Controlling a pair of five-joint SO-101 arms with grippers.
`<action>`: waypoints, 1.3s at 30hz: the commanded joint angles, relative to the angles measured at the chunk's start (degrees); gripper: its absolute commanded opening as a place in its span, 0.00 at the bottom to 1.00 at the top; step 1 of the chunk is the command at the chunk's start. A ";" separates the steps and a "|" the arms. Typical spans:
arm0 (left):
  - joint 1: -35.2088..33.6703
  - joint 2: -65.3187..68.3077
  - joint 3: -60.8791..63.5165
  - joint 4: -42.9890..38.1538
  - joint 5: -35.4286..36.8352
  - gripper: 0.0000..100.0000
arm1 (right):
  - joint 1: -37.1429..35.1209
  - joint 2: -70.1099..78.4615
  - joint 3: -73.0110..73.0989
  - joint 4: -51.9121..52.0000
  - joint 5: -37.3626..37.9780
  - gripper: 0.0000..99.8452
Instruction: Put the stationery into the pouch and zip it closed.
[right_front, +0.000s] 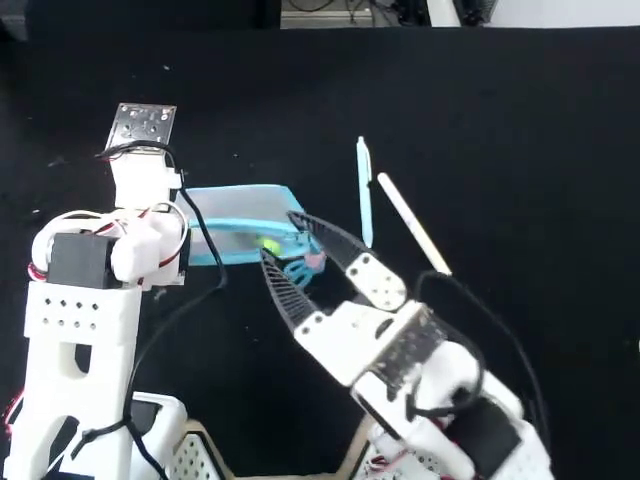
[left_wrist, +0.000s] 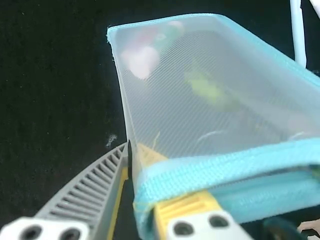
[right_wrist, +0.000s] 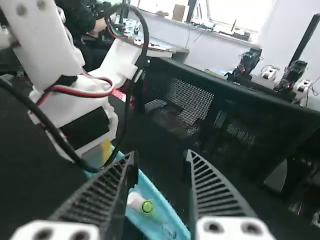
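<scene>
A translucent light-blue pouch (right_front: 245, 212) lies on the black table, with green and pink items inside (left_wrist: 207, 90). My left gripper (left_wrist: 135, 150) is shut on the pouch's end seam (left_wrist: 200, 170), one grey finger (left_wrist: 95, 195) outside it and a yellow pad (left_wrist: 185, 205) under the blue band. My right gripper (right_front: 280, 236) stands open over the pouch's other end, where the green item (right_wrist: 146, 206) and the blue edge (right_wrist: 165, 220) show between its black fingers (right_wrist: 110, 190). A light-blue pen (right_front: 364, 190) and a white pen (right_front: 412, 222) lie on the table beyond the pouch.
The left arm's white body (right_front: 110, 260) stands tall beside the pouch. A black mesh fence (right_wrist: 210, 110) borders the table's far side. Open black tabletop (right_front: 520, 150) stretches to the right of the pens.
</scene>
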 joint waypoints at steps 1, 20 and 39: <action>0.31 -0.35 -1.01 0.00 -0.26 0.03 | -0.70 8.57 -15.08 9.93 -0.79 0.14; 0.31 -0.35 -1.01 0.00 -0.26 0.03 | 33.76 54.90 -49.54 37.63 -5.19 0.14; 0.31 -0.35 -1.01 0.00 -0.35 0.03 | 42.73 99.65 -56.48 18.46 1.76 0.14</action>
